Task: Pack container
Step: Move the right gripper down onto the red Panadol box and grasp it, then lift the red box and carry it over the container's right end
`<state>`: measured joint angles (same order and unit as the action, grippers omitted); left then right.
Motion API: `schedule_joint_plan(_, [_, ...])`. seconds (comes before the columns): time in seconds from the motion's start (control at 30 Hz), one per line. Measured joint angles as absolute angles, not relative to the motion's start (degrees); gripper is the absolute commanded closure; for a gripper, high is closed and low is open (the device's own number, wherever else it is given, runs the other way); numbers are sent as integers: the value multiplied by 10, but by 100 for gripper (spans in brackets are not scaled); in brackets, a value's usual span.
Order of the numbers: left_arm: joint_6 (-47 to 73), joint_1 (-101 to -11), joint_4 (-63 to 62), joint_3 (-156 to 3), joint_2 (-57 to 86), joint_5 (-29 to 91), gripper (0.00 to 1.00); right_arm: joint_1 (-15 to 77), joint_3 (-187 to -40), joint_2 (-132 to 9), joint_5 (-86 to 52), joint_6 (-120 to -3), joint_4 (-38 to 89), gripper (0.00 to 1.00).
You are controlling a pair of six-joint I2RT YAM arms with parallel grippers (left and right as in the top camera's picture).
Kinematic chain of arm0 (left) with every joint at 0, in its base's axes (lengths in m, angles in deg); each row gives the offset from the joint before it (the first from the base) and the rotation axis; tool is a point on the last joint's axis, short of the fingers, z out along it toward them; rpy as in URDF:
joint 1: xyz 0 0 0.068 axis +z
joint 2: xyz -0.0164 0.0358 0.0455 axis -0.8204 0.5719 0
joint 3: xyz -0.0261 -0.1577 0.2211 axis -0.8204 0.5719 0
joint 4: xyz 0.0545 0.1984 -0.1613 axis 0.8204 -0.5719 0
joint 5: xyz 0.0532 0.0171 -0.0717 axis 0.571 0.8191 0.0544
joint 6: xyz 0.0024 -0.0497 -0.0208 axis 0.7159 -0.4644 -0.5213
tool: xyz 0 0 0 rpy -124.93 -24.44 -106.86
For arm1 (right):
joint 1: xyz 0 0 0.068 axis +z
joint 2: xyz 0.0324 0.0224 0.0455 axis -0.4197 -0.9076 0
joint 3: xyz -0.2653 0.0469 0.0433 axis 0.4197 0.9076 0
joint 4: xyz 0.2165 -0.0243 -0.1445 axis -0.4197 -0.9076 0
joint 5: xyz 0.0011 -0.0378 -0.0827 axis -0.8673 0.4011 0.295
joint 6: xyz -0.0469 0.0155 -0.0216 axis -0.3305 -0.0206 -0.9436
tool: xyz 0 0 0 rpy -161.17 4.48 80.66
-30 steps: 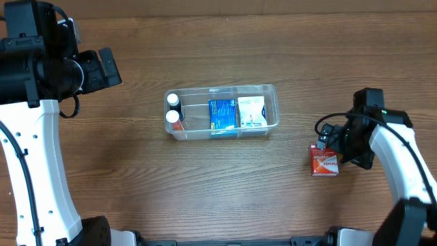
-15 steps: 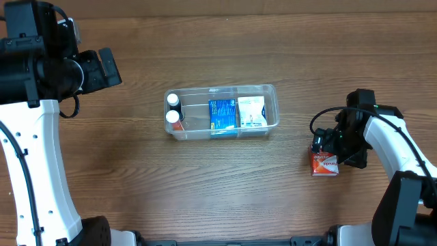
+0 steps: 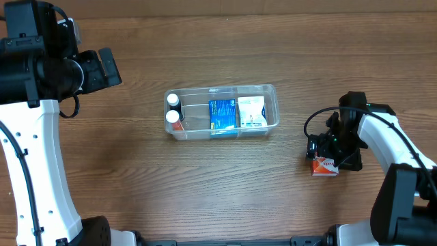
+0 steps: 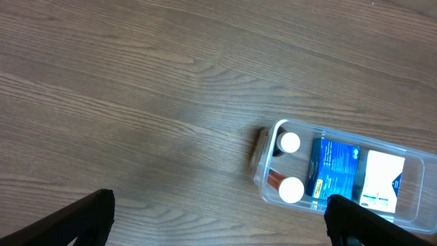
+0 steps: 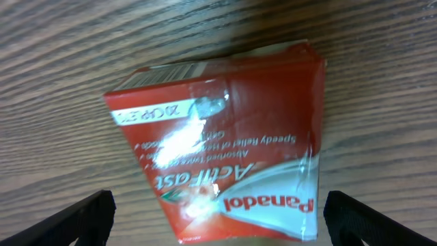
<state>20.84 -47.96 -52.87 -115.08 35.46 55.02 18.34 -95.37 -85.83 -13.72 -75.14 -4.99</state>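
Overhead view: shows the container (image 3: 276, 109) lying near the middle of the table (image 3: 136, 178), long side running left to right. Holds two white-capped bottles (image 3: 173, 117) at its left end, then a blue box (image 3: 222, 113) and a white box (image 3: 250, 111) side by side toward the right. Shows the left gripper (image 3: 109, 68) at the upper left, well apart from the container. Shows the right gripper (image 3: 319, 150) low over a red box (image 3: 326, 166) on the table, to the right of the container and apart from it. Seems to have the fingers spread, but too dark and small here to say surely.

Left wrist view: looks down on the table with the container at the lower right, bottles at its near end, blue and white boxes beyond. Shows both left fingertips (image 4: 82, 219) at the bottom corners, wide apart, gripping nothing.

Right wrist view: fills mostly with the red box, printed "Panadol Actifast", lying flat and turned a little. Shows the right fingertips (image 5: 82, 219) at the two bottom corners, apart, just beside the lower corners of the box.
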Motion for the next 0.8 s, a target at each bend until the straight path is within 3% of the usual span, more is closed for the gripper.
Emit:
schedule_joint_plan(0.43, [208, -480, -529, -1151, 355, 550, 0, 183, -953, -921, -126, -751, -37, 1])
schedule_joint_plan(0.57, [208, -480, -529, -1151, 355, 550, 0, 184, -953, -921, -122, -750, -30, 11])
schedule_joint_plan(0.7, [208, -480, -529, -1151, 355, 550, 0, 184, -953, -921, -116, -749, -21, 29])
schedule_joint_plan(0.8, [208, -480, -529, -1151, 355, 550, 0, 184, -953, -921, -114, -749, -16, 29])
